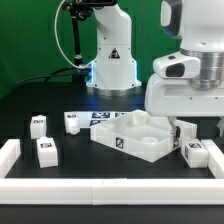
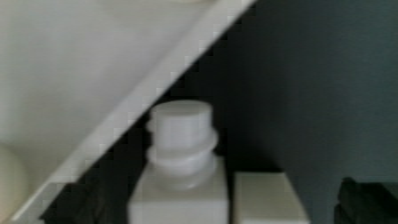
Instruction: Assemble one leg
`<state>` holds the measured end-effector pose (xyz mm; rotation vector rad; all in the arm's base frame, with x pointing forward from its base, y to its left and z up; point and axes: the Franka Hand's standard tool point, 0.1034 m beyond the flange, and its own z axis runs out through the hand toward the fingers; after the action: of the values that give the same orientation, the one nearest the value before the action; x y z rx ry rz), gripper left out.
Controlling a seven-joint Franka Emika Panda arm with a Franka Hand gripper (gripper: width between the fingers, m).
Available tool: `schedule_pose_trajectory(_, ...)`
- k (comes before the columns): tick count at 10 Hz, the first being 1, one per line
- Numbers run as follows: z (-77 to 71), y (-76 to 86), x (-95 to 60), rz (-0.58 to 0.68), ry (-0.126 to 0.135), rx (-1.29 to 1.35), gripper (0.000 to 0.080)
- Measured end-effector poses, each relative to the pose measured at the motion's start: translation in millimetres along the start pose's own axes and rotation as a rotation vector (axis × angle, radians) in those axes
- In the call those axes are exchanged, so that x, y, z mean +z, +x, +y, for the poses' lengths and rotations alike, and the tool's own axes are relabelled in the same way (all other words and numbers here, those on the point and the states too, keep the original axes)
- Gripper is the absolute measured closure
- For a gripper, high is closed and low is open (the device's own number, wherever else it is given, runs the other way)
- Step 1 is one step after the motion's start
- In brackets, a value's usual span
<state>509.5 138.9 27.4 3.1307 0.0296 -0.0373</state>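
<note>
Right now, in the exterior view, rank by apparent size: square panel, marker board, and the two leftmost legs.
1. square panel
2. marker board
3. rear leg and front leg: alike; nearness makes ranking them unsure.

Got the arm [image 1: 110,52] rooted at the back, middle of the exterior view, links running up out of shot and showing up again on the exterior view's right. Big white wrist [image 1: 196,62] filling that corner, pointed straight down. Sitting low with the gripper [image 1: 196,127], jaws spread wide apart. Wrist view pretty blurry, catching the dark fingertips [image 2: 64,203] poking in at either edge.
</note>
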Motion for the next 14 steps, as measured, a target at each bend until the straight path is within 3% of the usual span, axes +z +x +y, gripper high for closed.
schedule_pose_trajectory(7, 7.4, -1.9, 4.2, -0.005, -0.004, 0.008, 0.0151)
schedule_pose_trajectory(9, 20.3, 0.9, 4.7, -0.006, -0.004, -0.107, 0.0151)
schedule_pose_trajectory(14, 24.8, 3.7, 17.6, 0.012, -0.013, -0.141, 0.0151)
